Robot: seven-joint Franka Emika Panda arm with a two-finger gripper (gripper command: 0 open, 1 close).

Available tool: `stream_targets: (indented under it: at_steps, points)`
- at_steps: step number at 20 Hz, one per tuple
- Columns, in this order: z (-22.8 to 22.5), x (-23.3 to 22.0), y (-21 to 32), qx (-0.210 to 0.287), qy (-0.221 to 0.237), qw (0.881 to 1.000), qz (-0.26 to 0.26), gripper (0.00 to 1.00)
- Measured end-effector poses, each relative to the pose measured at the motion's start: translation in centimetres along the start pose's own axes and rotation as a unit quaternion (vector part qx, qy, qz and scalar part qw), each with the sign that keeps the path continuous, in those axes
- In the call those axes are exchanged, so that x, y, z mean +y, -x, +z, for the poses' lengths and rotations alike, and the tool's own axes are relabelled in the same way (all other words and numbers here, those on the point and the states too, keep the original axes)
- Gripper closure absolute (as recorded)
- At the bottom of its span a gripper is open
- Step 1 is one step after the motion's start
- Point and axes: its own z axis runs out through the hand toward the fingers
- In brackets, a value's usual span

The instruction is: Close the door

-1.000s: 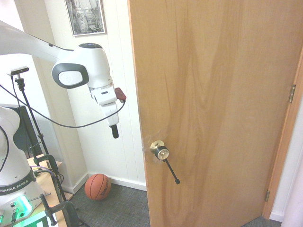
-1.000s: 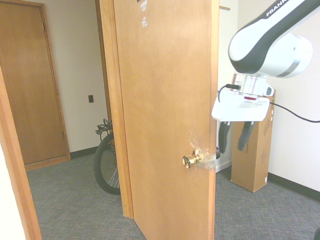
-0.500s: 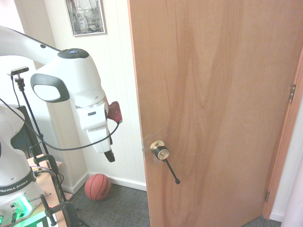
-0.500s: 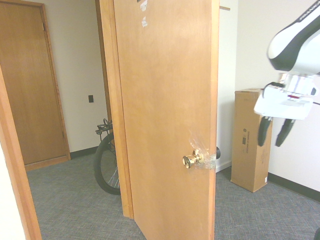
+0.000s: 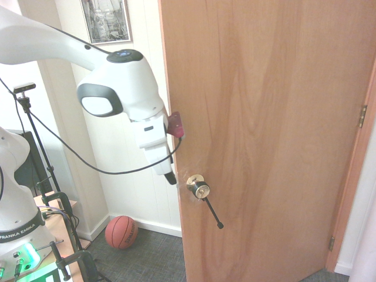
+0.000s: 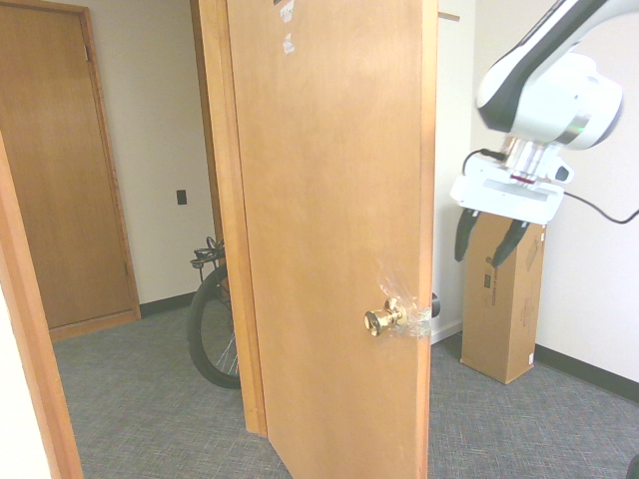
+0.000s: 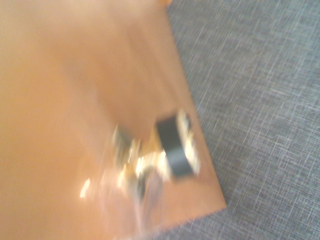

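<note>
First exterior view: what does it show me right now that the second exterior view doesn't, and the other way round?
Only the first: the basketball, the framed picture and the black lever hanging from the knob on that side.
Only the second: the bicycle wheel, the tall cardboard box and the brass knob on the door's other face.
Both: the door, standing open, and the gripper, fingers apart in the second.

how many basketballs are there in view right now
1: a basketball on the carpet, near the wall's foot, left of the open door in the first exterior view. Others may be hidden.
</note>
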Motion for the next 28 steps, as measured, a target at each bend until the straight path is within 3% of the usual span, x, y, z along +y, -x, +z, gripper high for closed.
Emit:
stream_targets:
  at_steps: [5,8,13,18,21,24,26,28]
  points:
    - [0.2,-2.3,-0.7,0.006,-0.059,0.998,0.024,0.0]
    - [2.8,-4.4,0.8,-0.018,-0.077,0.996,0.031,0.0]
    - [8.9,-14.8,5.7,-0.037,-0.106,0.993,-0.045,0.0]
    - [12.6,-29.9,18.8,-0.05,-0.141,0.981,-0.123,0.0]
    - [13.6,-36.8,31.6,-0.073,-0.154,0.971,-0.168,0.0]
    - [14.4,-40.2,44.4,-0.08,-0.155,0.964,-0.199,0.0]
    - [14.7,-41.5,47.9,-0.074,-0.145,0.963,-0.213,0.0]
    - [14.3,-42.0,46.7,-0.06,-0.127,0.967,-0.214,0.0]
